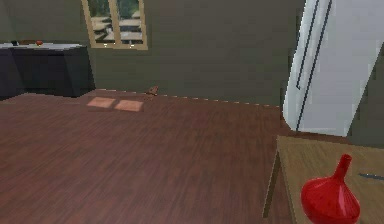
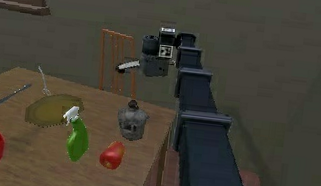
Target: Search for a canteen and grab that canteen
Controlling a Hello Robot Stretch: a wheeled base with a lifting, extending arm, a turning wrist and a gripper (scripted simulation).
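While the grey canteen (image 2: 132, 121) stands upright near the right edge of the wooden table (image 2: 101, 107), the gripper (image 2: 126, 69) appears higher and slightly right of it, so the reach should, I think, go down and left, and the state of its jaws I cannot tell.
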